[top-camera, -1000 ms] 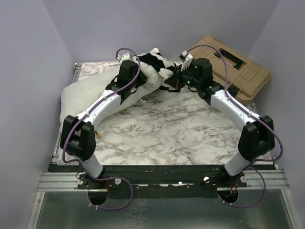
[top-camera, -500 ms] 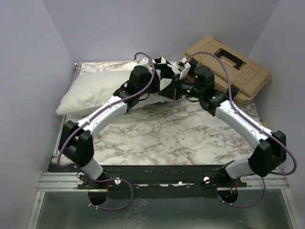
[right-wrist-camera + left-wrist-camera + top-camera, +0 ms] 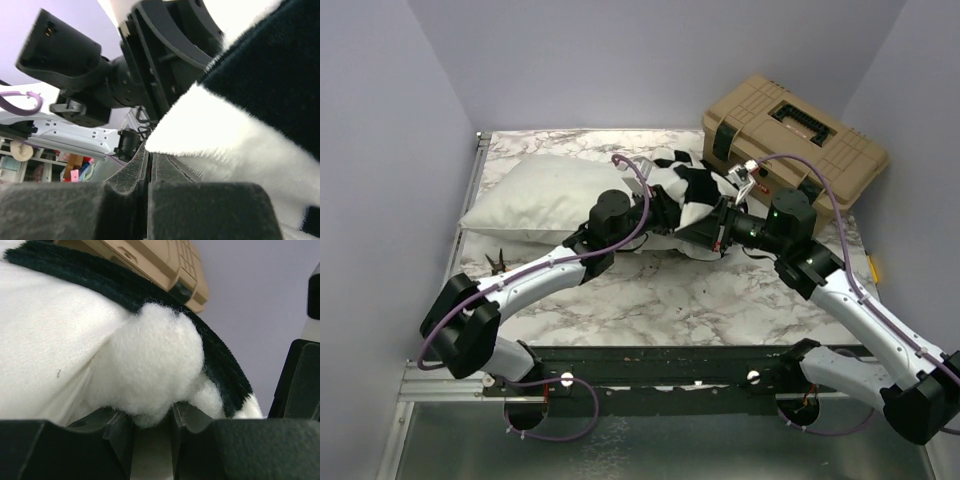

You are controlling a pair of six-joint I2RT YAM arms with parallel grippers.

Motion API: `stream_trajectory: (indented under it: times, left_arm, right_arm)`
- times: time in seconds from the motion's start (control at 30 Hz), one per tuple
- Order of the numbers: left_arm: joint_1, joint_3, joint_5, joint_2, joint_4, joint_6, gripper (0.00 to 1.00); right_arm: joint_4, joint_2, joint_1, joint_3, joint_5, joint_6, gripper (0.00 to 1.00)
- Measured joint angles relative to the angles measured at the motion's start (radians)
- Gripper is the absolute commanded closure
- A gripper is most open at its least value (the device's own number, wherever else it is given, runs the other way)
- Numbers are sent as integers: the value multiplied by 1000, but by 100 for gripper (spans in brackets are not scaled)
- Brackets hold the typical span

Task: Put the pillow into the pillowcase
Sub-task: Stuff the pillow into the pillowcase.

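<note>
The white pillow point(image 3: 545, 195) is at the back left of the marble table point(image 3: 660, 290), its right end held up. The black-and-white checked pillowcase point(image 3: 692, 190) is bunched over its right end. My left gripper point(image 3: 660, 207) is at that end, its jaws closed on a fluffy white lump of the pillowcase point(image 3: 150, 370). The pillow's smooth cloth point(image 3: 45, 340) lies just to the left of that lump. My right gripper point(image 3: 714, 232) is shut at the pillowcase's near right edge. In the right wrist view a white corner of the pillowcase point(image 3: 210, 135) runs into the right gripper's point(image 3: 150, 156) closed jaws.
A tan toolbox point(image 3: 790, 135) stands at the back right, close behind the pillowcase. A small dark tool point(image 3: 498, 260) lies near the table's left edge. A yellow object point(image 3: 873, 266) sits at the right edge. Purple walls close in on three sides.
Both grippers came toward the near side and to the right, bringing the pillowcase and the pillow's right end with them. The pillow's right end is still held up, and the toolbox is uncovered.
</note>
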Motion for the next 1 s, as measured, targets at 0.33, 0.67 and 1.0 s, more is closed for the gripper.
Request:
stream_trajectory:
  times: [0.33, 0.67, 1.0]
  left_arm:
    - [-99, -124, -23, 45, 109, 7, 38]
    - [-111, 87, -377, -261, -651, 150, 10]
    - [-130, -11, -335, -547, -864, -135, 5]
  right_arm:
    - [-203, 2, 13, 5, 101, -1, 100]
    - [-177, 230, 19, 36, 205, -34, 100]
    - [-280, 349, 26, 105, 217, -77, 100]
